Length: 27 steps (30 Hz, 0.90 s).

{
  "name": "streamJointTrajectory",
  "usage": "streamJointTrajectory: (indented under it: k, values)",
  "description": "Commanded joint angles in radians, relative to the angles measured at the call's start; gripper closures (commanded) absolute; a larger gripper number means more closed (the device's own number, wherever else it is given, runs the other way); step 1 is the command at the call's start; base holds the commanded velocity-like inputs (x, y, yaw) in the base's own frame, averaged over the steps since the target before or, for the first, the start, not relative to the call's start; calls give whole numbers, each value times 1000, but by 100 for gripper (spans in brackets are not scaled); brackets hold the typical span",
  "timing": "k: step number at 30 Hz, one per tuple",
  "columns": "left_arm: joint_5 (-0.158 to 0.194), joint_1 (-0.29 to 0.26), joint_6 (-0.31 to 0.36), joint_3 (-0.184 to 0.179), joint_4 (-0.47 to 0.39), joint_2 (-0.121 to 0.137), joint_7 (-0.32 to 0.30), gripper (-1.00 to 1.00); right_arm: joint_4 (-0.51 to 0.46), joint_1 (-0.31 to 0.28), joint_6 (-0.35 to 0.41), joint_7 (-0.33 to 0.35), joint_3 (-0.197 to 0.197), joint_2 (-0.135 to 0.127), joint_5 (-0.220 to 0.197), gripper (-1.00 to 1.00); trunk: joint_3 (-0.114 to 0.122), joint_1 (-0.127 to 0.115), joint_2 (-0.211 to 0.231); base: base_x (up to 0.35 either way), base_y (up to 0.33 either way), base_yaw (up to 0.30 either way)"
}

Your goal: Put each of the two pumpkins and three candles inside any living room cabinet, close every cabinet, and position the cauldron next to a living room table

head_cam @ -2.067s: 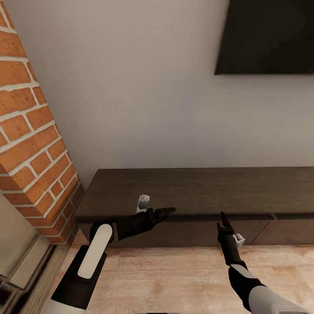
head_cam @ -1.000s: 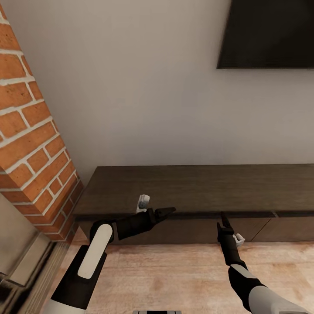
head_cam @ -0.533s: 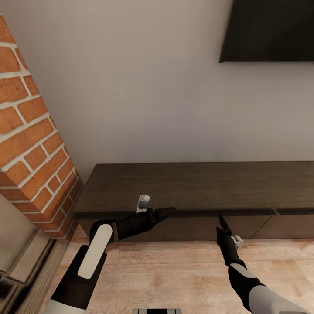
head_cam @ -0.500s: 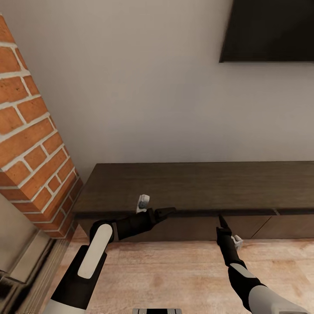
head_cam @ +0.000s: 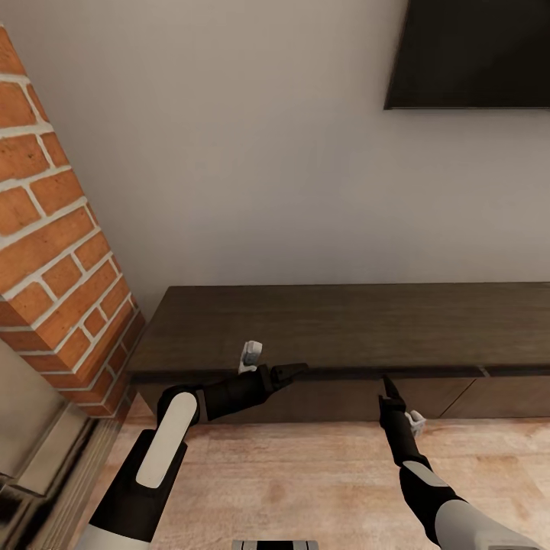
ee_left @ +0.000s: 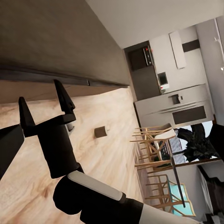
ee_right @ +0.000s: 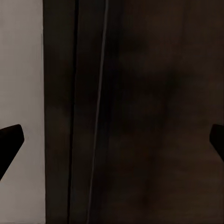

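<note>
The cabinet [head_cam: 344,328] is a long, low dark-brown unit against the wall, and its drawer fronts sit flush. My left gripper [head_cam: 295,372] hovers just in front of the top's front edge, pointing right, open and empty. My right gripper [head_cam: 390,386] points at a drawer front from just short of it, open and empty; it also appears as the right gripper [ee_left: 42,106] with both fingers spread. Up close, the cabinet front [ee_right: 140,112] shows a thin seam between wide-apart fingertips [ee_right: 9,142]. The pumpkins, other candles and cauldron are out of view.
A brick column [head_cam: 53,252] stands close on the left, with a glass panel below it. A dark TV [head_cam: 470,53] hangs on the white wall. Light wood floor [head_cam: 305,481] lies under my arms. A small brown candle [ee_left: 100,131], dining chairs [ee_left: 156,140] and a kitchen lie beyond.
The whole view shifted a little over the first second as the camera moved. In the last half second nothing has changed, and both arms hold their pose.
</note>
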Motion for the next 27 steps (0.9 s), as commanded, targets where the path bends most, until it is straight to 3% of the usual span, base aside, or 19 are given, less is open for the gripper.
streamJointTrajectory:
  k: [1, 27]
  values:
    - [-6, 0, 3, 1, 0, 0, -7, -100, 1, -1, -6, 3, 1, 0, 2, -100, -1, 0, 0, 0, 0, 0]
    - [-6, 0, 2, 1, 0, 0, -5, -100, 3, -1, -6, 4, 0, 1, 2, -100, -1, 0, 0, 35, 0, 0]
